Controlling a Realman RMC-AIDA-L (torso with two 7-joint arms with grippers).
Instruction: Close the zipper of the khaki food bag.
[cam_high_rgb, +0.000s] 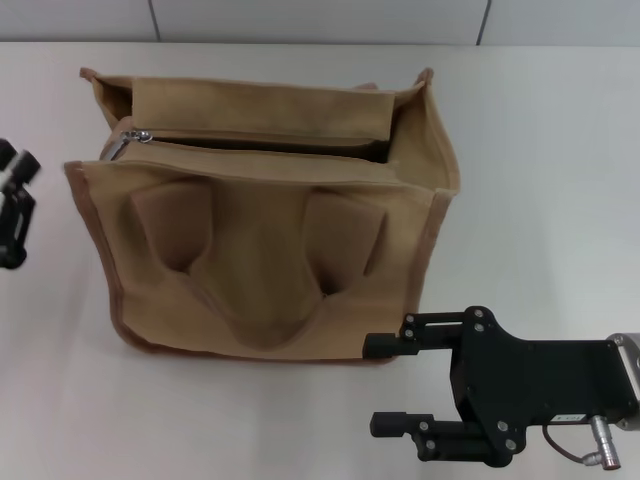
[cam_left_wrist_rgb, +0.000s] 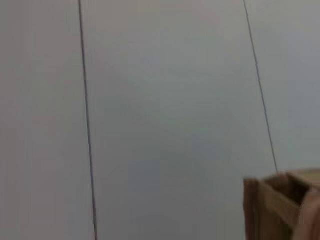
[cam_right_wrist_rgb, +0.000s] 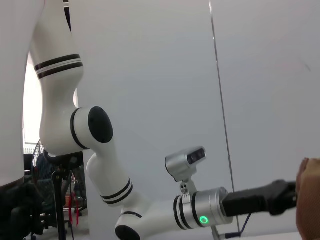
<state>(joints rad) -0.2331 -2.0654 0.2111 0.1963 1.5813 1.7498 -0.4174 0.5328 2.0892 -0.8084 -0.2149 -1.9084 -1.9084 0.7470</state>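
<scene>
1. Bench (cam_high_rgb: 560, 150): one, white. It carries the bag.
2. Bag (cam_high_rgb: 260, 260): one, tan, boxy, mid-bench. One handle lies folded down over its front face.
3. Right hand (cam_high_rgb: 390, 385): one, just off the bag's near right corner. Fingers part open, holding nothing, not touching the bag.
4. Left hand (cam_high_rgb: 15, 205): one, just left of the bag, level w/ its top panel, apart from it. Only partly in view; can't tell how far open it is.
5. Zipper (cam_high_rgb: 260, 145): one, across the bag's top panel. Dark gap runs most of its length, so it's open.
6. Slider (cam_high_rgb: 140, 135): one, silver, at the zipper's left end.
7. Step, as I judge it: approach stage, nothing gripped yet, zip not started.
8. Next move prob calls for one hand pinching the pull tab at the bag's left end and drawing it toward the right end, w/ the other steadying the bag so it doesn't drag along.
</scene>
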